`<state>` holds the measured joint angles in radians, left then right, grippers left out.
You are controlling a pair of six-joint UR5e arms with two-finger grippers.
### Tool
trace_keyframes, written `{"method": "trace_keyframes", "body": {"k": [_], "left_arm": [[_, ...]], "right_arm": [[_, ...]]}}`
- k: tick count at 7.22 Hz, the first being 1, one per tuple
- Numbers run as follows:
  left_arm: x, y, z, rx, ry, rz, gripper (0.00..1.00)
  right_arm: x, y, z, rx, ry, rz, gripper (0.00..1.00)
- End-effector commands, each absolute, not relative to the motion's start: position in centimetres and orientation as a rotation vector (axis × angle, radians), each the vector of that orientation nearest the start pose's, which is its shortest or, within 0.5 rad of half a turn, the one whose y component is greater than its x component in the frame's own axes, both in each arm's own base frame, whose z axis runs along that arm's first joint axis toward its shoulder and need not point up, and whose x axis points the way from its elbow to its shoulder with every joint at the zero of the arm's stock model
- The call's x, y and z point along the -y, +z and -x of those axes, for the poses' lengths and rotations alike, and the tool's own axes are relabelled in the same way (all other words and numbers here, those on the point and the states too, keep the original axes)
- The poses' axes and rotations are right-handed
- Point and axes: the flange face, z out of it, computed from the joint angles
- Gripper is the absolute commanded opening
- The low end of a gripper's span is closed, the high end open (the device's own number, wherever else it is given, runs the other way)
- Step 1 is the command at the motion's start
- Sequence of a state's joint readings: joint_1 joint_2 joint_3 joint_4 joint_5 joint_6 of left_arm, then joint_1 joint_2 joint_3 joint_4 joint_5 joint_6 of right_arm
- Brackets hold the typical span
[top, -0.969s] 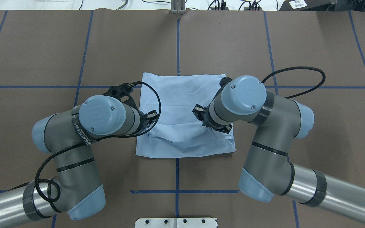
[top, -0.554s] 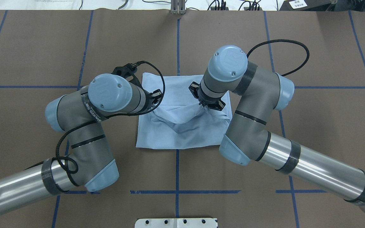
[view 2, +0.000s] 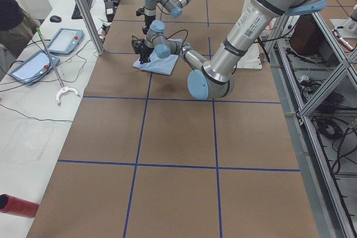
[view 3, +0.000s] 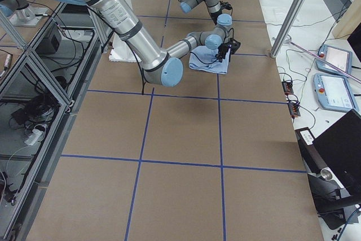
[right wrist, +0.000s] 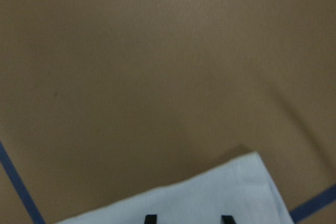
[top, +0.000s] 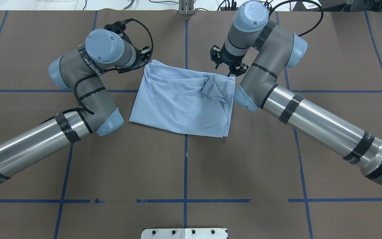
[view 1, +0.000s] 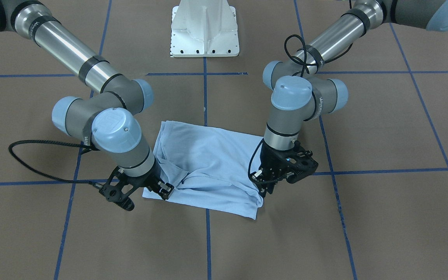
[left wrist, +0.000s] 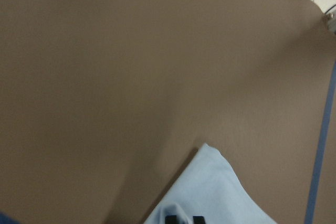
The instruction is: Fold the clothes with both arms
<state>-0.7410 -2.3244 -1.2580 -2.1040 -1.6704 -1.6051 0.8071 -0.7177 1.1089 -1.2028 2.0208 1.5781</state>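
Observation:
The pale blue T-shirt [top: 181,99] lies folded into a skewed rectangle on the brown table, with a loose flap near its far right corner. My left gripper [top: 145,61] is at the shirt's far left corner. In the left wrist view its fingertips [left wrist: 170,219] stand close together with a bump of cloth [left wrist: 210,192] between them. My right gripper [top: 230,72] hangs at the far right corner. The right wrist view shows its fingertips [right wrist: 150,217] wide apart over the cloth's edge [right wrist: 199,198]. The front view has the shirt [view 1: 208,167] between the left gripper [view 1: 266,188] and the right gripper [view 1: 165,190].
The white pedestal base [top: 184,233] sits at the near table edge. Blue tape lines [top: 185,172] grid the brown surface. Beyond the far edge run cables, and tablets [view 2: 64,40] lie on a white bench. A red cylinder [view 2: 17,205] lies at one end.
Both arms swept from the shirt's middle to its far edge, carrying the lifted cloth over. The shirt now lies flatter and turned slightly askew.

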Motion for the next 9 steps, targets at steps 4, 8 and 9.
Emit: {"method": "trace_keyframes", "body": {"k": [4,8,9], "left_arm": [[62.4,27.0,-48.2,-1.006,-0.558,-0.191,1.0],[59.0,28.5,-44.9,-1.006,-0.545,-0.167,1.0],[58.8,28.3,-45.1,-1.012,-0.539,-0.167,1.0]], "right_arm": [[66.1,27.4,47.8,0.898,0.493,0.064,1.0],[58.3,21.9,58.1,0.673,0.319,-0.012,1.0],[58.2,22.8,58.3,0.639,0.282,-0.007,1.0]]}}
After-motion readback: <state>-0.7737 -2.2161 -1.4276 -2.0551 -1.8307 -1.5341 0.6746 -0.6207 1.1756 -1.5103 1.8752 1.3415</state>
